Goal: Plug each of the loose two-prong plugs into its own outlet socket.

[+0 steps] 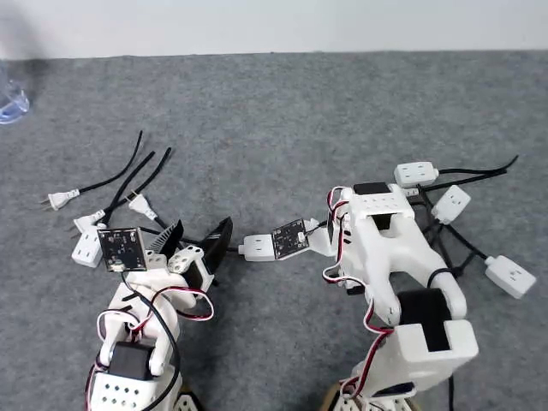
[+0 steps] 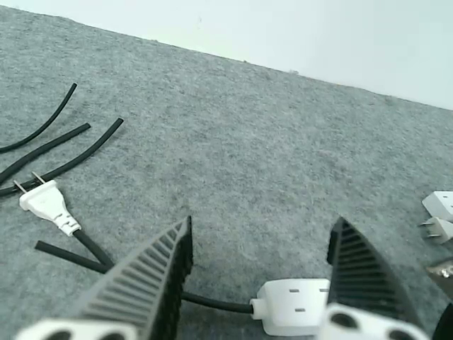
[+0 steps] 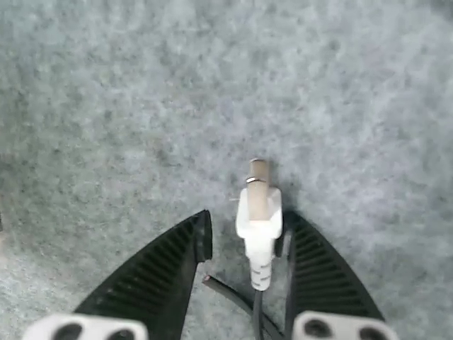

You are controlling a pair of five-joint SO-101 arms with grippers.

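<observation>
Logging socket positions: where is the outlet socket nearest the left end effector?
In the high view, the outlet socket lies on the grey carpet, just to the right of the open left end effector, about mid-picture.

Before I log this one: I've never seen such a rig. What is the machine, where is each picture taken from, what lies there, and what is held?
Two robot arms stand side by side on a grey carpet. The high view looks down on both, the left arm and the right arm. The other two pictures come from a camera on each arm's wrist, looking out between its black jaws. Loose plugs on black cords lie by the left arm, white sockets by the right arm, and one socket between the arms. The left jaws are open and grip nothing. The right jaws are open too, with a plug between them and a gap on one side, so it does not look gripped.
</observation>
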